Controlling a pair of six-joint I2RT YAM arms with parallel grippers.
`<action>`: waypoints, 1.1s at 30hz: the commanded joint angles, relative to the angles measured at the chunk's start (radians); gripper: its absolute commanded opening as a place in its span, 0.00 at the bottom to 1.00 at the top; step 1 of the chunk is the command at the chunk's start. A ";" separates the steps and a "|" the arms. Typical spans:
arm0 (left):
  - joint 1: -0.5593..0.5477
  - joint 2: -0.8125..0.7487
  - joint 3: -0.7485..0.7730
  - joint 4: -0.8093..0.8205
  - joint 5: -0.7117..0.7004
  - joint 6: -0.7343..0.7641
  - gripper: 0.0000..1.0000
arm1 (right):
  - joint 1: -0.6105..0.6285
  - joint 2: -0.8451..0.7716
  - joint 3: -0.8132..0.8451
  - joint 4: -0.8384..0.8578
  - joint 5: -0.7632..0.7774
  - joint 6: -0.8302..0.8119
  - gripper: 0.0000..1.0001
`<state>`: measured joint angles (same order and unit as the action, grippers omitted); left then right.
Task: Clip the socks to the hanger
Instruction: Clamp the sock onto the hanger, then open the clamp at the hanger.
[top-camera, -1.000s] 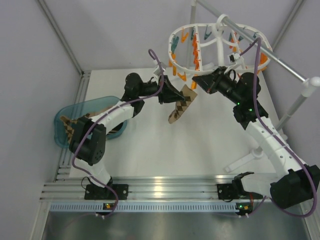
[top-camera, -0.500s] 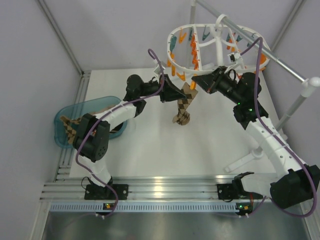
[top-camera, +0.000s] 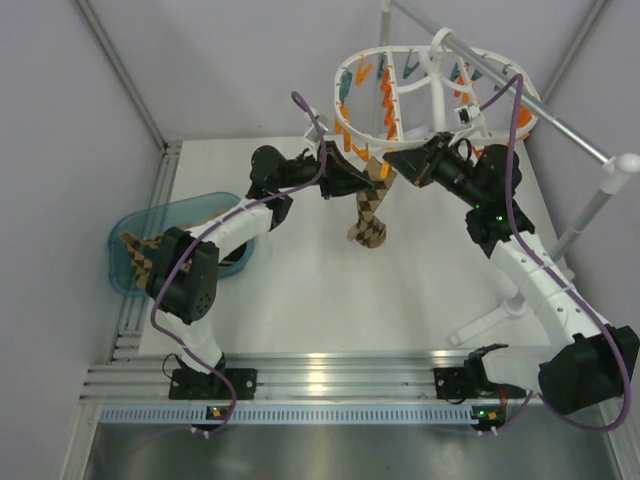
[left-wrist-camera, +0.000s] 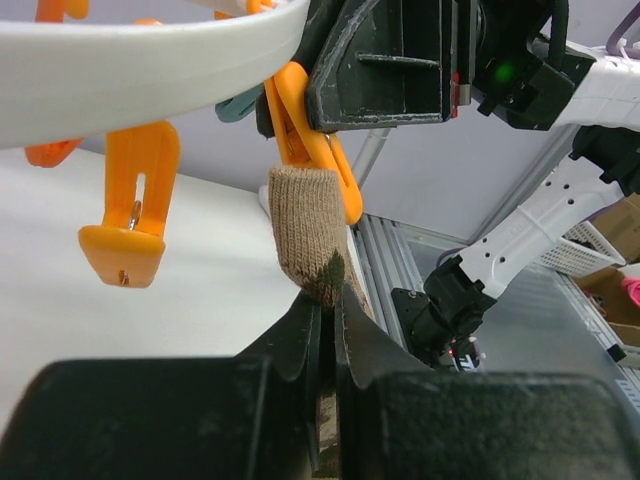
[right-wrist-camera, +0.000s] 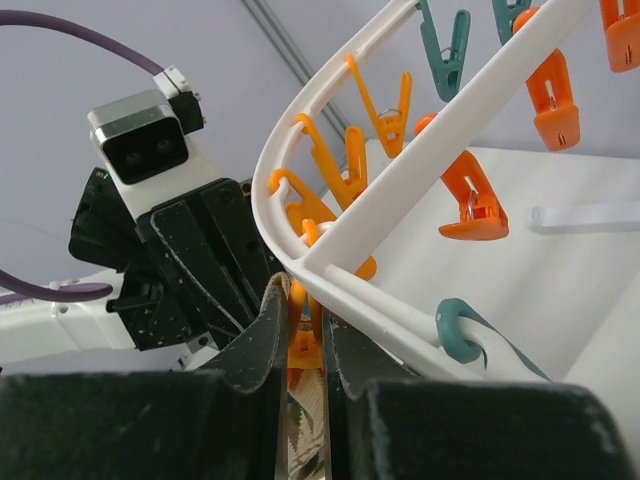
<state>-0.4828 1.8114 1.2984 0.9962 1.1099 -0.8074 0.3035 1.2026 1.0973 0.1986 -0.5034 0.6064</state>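
My left gripper (top-camera: 362, 180) (left-wrist-camera: 328, 312) is shut on a brown-and-tan argyle sock (top-camera: 369, 212). It holds the sock's knitted end (left-wrist-camera: 305, 235) up against the lower end of an orange clip (left-wrist-camera: 312, 150) under the white hanger rim (left-wrist-camera: 130, 70). I cannot tell whether the sock sits between the clip's halves. My right gripper (top-camera: 393, 160) (right-wrist-camera: 305, 310) is shut on that same orange clip (right-wrist-camera: 303, 345), squeezing its top just under the hanger (top-camera: 436, 62) (right-wrist-camera: 400, 190). The rest of the sock hangs free above the table. A second argyle sock (top-camera: 138, 256) lies in the basket.
A teal basket (top-camera: 185, 212) stands at the table's left edge. A grey metal rod stand (top-camera: 565, 118) carries the hanger at the back right, its foot (top-camera: 490, 322) on the table. Several orange and teal clips (right-wrist-camera: 470, 205) dangle from the frame.
My left gripper has moved the sock up a little, close by the orange clip at the hanger's near rim. The right gripper has stayed on the clip.
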 joint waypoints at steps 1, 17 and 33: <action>-0.005 0.008 0.055 0.081 -0.021 -0.009 0.00 | 0.003 0.012 -0.002 0.045 -0.099 -0.005 0.00; -0.013 0.023 0.059 0.033 -0.078 0.031 0.22 | -0.006 0.005 0.007 0.012 -0.115 -0.031 0.51; -0.016 -0.231 -0.205 -0.228 -0.395 0.574 0.58 | -0.083 -0.018 0.009 -0.030 -0.162 -0.060 0.54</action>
<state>-0.4919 1.6245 1.1088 0.7799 0.8410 -0.3687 0.2382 1.2041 1.0973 0.1699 -0.6384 0.5686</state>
